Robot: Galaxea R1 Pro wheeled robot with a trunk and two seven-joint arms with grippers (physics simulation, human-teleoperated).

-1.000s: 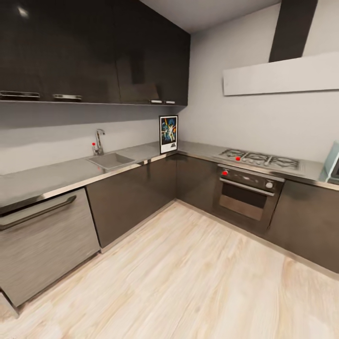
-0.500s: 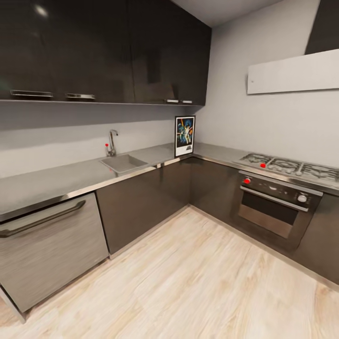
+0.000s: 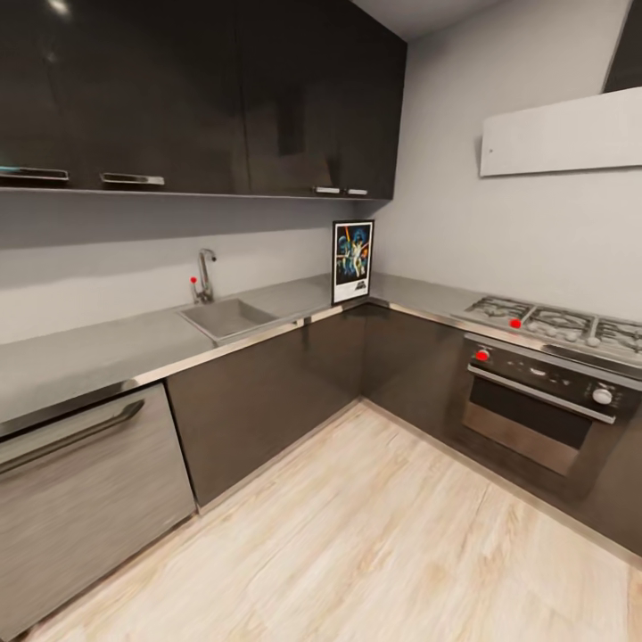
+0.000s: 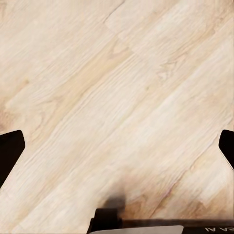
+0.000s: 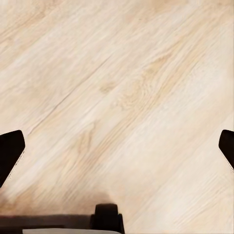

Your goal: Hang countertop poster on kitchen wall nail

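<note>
Grey kitchen countertop; poster upright in corner, lettering blurred.

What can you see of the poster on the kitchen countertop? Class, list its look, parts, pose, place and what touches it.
The poster is an upright rectangle with a thin black frame, a white border, blue-orange figure art and dark lettering beneath. It stands on its lower edge on the grey countertop, in the inner corner of the L, apparently leaning on the pale wall below the dark upper cabinets. The sink lies to one side, the gas hob to the other. No gripper touches it.
</note>
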